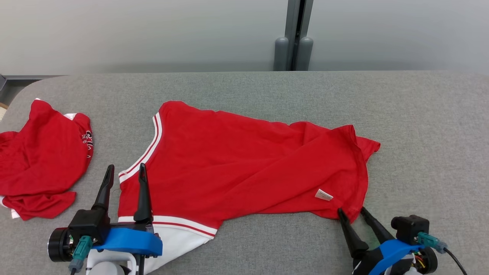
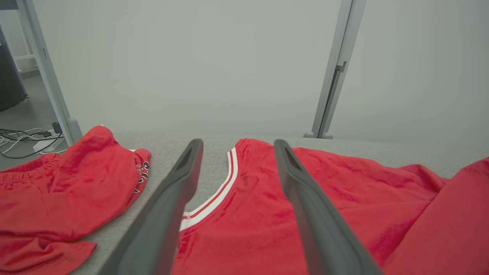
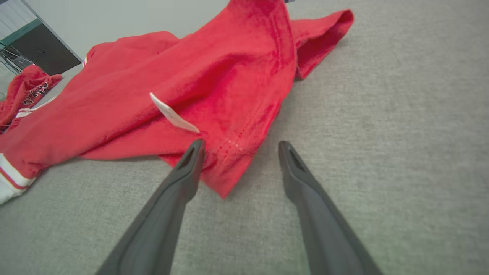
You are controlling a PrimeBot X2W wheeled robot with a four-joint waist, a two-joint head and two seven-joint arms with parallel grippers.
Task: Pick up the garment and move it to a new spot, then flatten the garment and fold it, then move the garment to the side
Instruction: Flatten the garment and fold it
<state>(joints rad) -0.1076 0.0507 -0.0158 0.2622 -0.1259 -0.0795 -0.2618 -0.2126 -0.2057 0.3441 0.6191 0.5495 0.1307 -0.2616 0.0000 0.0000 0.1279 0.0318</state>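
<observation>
**Entry: red garment [image 1: 248, 164], centre of grey table [image 1: 267, 91], both grippers at its near edge.**

Hazards, left to right:
- Second red garment [image 1: 42, 160], crumpled at the far left of the table, well apart from the task's garment. A wide sweep to the left would probably drag it along or get the two mixed up.
- Left gripper [image 1: 126, 165], jaws apart and holding nothing. It straddles the striped trim [image 1: 147, 152], one finger over bare table and the other over red cloth. Closing here would catch nothing, so the cloth would stay down instead of lifting evenly.
- Right gripper [image 1: 351, 209], jaws apart and holding nothing, set about the near right hem corner [image 3: 225, 179]. The corner is narrow, so a shallow pinch could slip off on the pull. Uneven lifting between the two arms would likely twist the cloth and add creases.

Condition, left to right:
- Left end: white-and-red striped trim curving from far to near, with a white panel [image 1: 174, 240] showing at the near left edge.
- Middle: mostly spread out, with long diagonal wrinkles. It is not yet flat and not yet folded.
- Right end: layers overlapped and rumpled, with a flap [image 1: 368, 145] poking out at the far right. A small white label [image 1: 324, 195] stands up near the hem corner.
</observation>
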